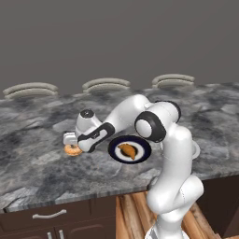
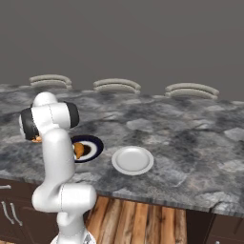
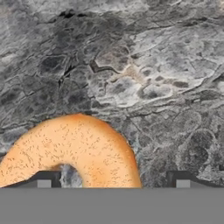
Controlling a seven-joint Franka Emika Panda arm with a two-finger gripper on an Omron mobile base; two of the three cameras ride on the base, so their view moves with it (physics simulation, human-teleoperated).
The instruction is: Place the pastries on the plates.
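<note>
The doughnut (image 1: pixel 73 150) sits flat on the grey marbled worktop (image 1: pixel 42 168), off to the left of the navy plate (image 1: pixel 115 151), which already has the croissant (image 1: pixel 127 151) on it. The white plate (image 2: pixel 132 159) is further right, bare, well apart from the doughnut.

Key relation: the end effector (image 1: pixel 71 140) hangs right over the doughnut, pointing down at it. In the hand view the doughnut (image 3: pixel 65 148) fills the lower left, with one fingertip (image 3: pixel 43 178) over the ring near its hole and the other fingertip (image 3: pixel 183 178) out past the ring's outer edge over bare stone. So the jaws straddle one side of the ring, spread wide, nothing gripped yet as far as I can see. It's a ring, so no real long axis to line up with.

My guess is the next move is just pinching that side of the ring, then a carry rightward past the navy plate.

No brands, labels or writing anywhere that I can read.
</note>
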